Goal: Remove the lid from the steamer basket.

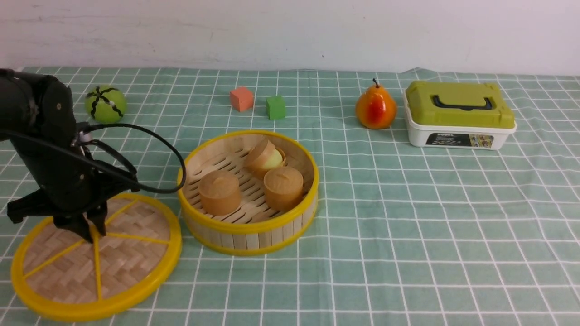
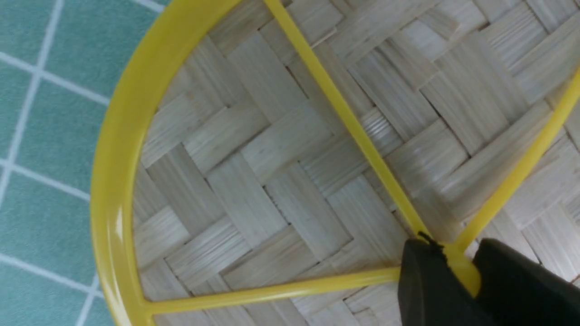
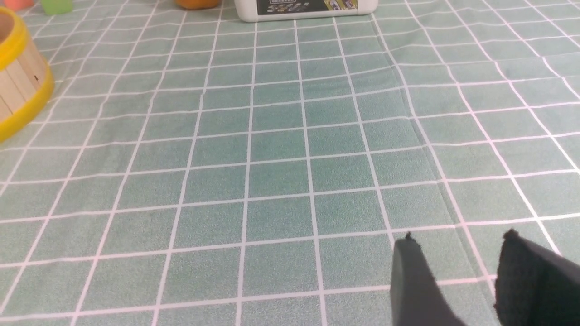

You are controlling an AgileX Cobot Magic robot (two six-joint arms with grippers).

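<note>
The lid (image 1: 131, 267), a woven tan disc with a yellow rim and spokes, lies flat and low over the cloth at the front left, beside the steamer basket. My left gripper (image 1: 93, 233) is shut on its yellow centre knob (image 2: 457, 267). The left wrist view shows a black finger (image 2: 421, 280) on each side of the knob. The steamer basket (image 1: 248, 233) stands uncovered in the middle with three round tan cups inside. Its wall also shows in the right wrist view (image 3: 18, 86). My right gripper (image 3: 460, 244) is open and empty over bare cloth, out of the front view.
At the back stand a green ball (image 1: 105, 104), a pink cube (image 1: 241, 98), a green cube (image 1: 275, 107), a pear (image 1: 376, 108) and a white box with an olive-green lid (image 1: 458, 115). A green checked cloth (image 1: 408, 226) covers the table.
</note>
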